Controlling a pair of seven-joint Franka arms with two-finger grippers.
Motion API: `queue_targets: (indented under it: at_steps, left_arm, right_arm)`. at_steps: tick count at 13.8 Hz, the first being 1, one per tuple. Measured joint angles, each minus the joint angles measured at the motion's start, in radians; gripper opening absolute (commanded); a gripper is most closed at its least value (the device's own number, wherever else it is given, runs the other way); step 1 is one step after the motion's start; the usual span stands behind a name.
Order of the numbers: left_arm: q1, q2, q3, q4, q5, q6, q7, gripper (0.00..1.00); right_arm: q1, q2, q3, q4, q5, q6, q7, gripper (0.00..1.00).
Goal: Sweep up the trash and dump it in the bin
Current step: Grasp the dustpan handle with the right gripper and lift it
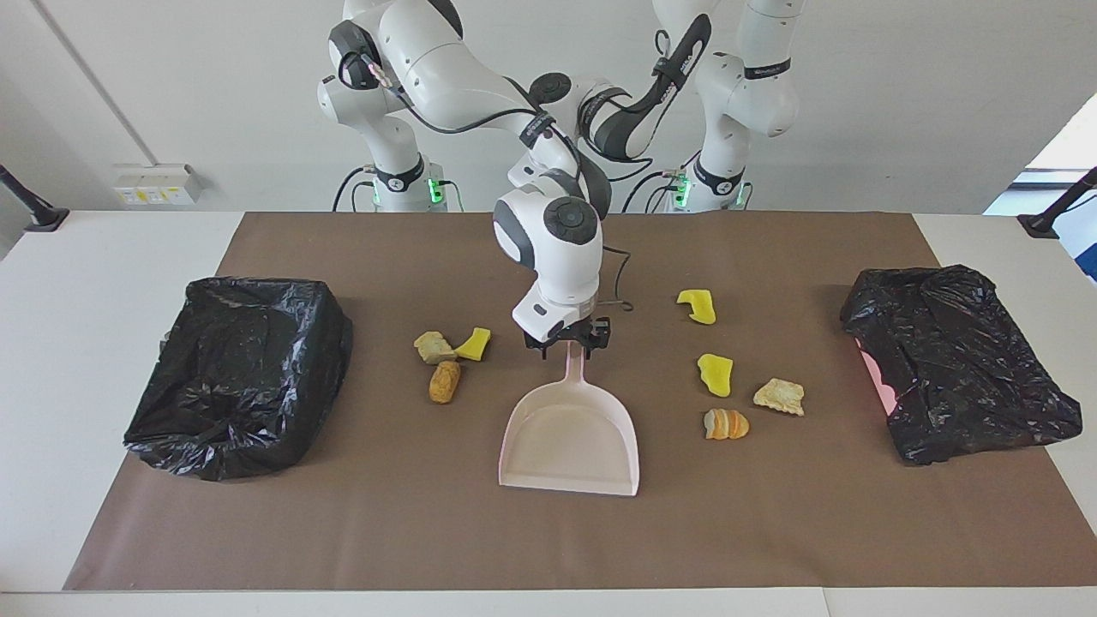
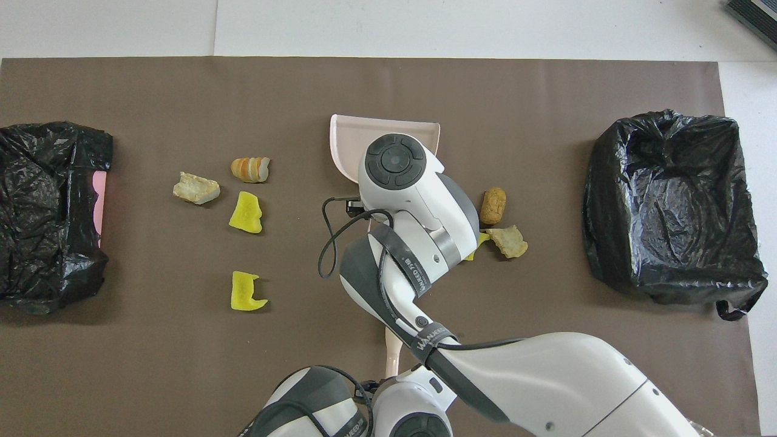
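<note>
seven bits of trash [image 1: 715, 374] lying loose on the brown mat [image 1: 343, 514] beside the pink dustpan [image 1: 570, 446], likely light and easy to push, with right gripper [image 1: 568, 340] open above the pan end of the dustpan's thin handle; left gripper near the handle's tip.

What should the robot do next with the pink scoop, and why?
Probably take a firm hold of the dustpan by its handle. The right claw is above where the handle meets the pan, the pan lies flat and empty, and the trash is all still on the mat, so nothing can be scooped yet.
</note>
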Motion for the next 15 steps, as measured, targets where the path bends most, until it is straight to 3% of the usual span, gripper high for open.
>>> queue_targets:
  at_steps: [1,2,5,9,12,15]
  left_arm:
    - [0.0,-0.001,0.001,0.002,0.0,-0.009,0.0,0.0]
    - [0.0,-0.001,0.002,0.005,0.0,-0.019,0.0,0.0]
    - [0.002,-0.023,0.017,0.013,0.0,-0.076,0.013,0.0]
    - [0.069,-0.119,0.038,0.022,0.009,-0.225,0.106,0.0]
    - [0.174,-0.191,0.042,0.022,0.038,-0.3,0.201,0.0]
    - [0.34,-0.228,0.046,0.022,0.064,-0.313,0.359,0.0]
  right_arm:
    - [0.0,-0.001,0.003,-0.001,0.003,0.002,0.0,0.14]
    - [0.0,-0.001,0.005,-0.002,0.011,0.003,0.0,0.0]
    - [0.0,-0.001,0.007,-0.003,0.022,0.004,0.009,0.0]
    - [-0.017,-0.012,0.002,-0.003,0.022,-0.013,-0.004,0.0]
    - [-0.061,-0.059,0.002,-0.003,0.023,-0.043,-0.209,0.0]
    - [-0.119,-0.161,0.002,-0.027,0.023,-0.142,-0.481,0.0]
